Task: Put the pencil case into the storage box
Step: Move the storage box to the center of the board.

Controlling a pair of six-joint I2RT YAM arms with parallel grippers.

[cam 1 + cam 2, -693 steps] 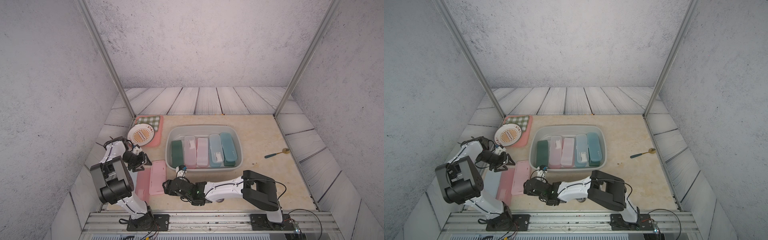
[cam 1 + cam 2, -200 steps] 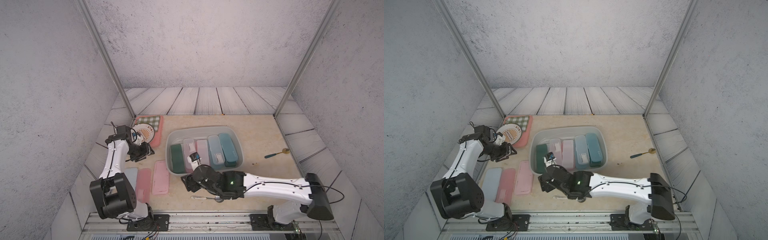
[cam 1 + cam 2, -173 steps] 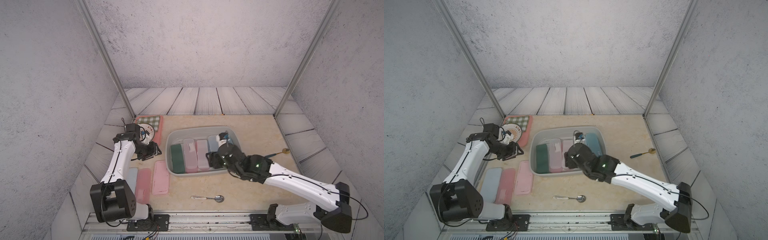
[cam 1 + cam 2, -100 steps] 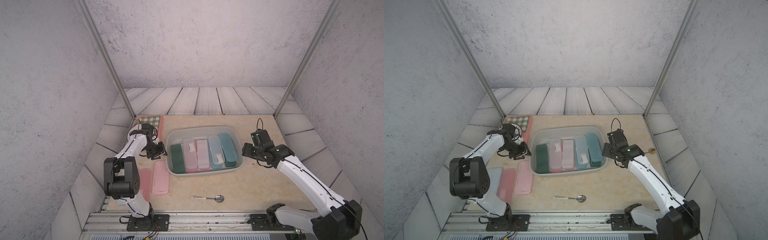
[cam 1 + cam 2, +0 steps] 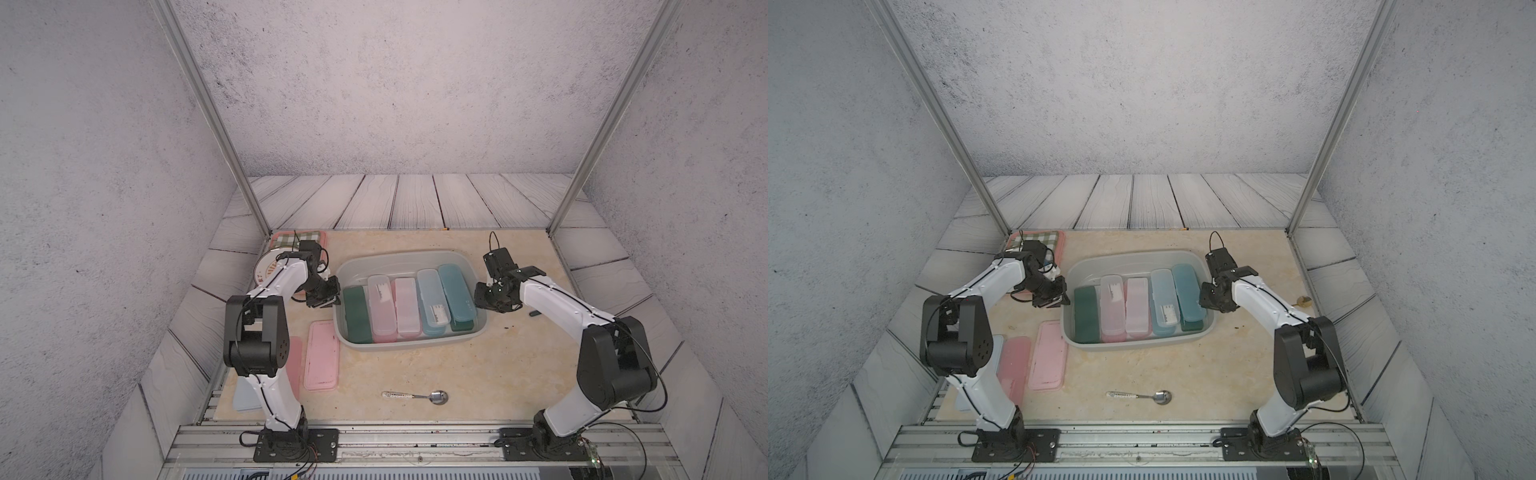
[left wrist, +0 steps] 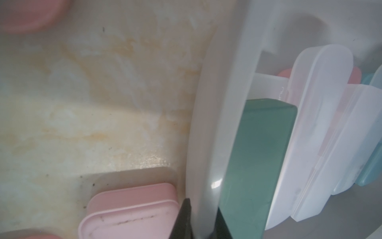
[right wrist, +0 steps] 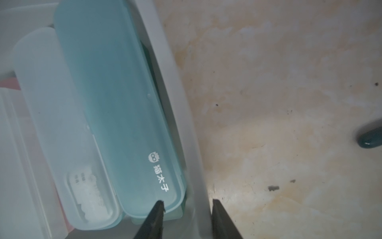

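The left end effector (image 6: 202, 209) has come from the plate (image 5: 262, 272) to the box (image 5: 415, 345) and is pressed together on its left wall. The right end effector (image 7: 187, 201) has swung across from the near side and stands spread astride the right wall, not clearly touching it. Other cases (image 5: 405, 307) fill the box. A pink case (image 5: 321, 355) lies outside it on the tabletop (image 5: 415, 374), just beside the left wall, toward the left edge. The box seems to be gripped for shifting. Next the right must close, then both move evenly.

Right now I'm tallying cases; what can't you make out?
- Pale blue plastic case: both top views, left arm covers most.
- Dark green plastic case beneath the teal plastic case: both top views, only an end shows.
- Gold-bowled spoon: in a top view, the right arm hides its handle.
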